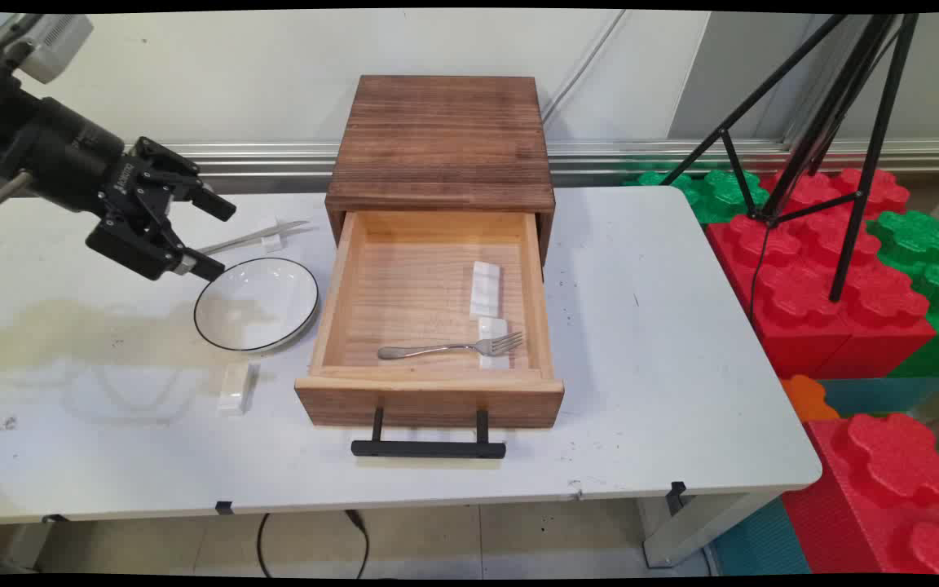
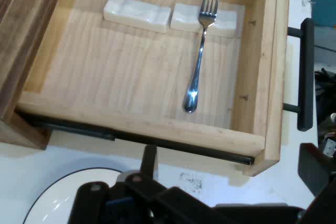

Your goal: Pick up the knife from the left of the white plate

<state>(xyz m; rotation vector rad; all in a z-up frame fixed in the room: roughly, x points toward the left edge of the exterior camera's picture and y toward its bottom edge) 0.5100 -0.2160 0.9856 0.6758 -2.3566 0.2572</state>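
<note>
Gripper: we see it at frame left, fingers spread wide, holding nothing, hovering over the far-left rim of the white plate | knife on a white rest behind it | centre: wooden drawer pulled open, fork inside, tines on a white rest, second rest just behind | another white rest lower left of plate.

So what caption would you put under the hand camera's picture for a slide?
Looking past the gripper into an open wooden drawer: a fork lying with its tines on a white rest.
</note>
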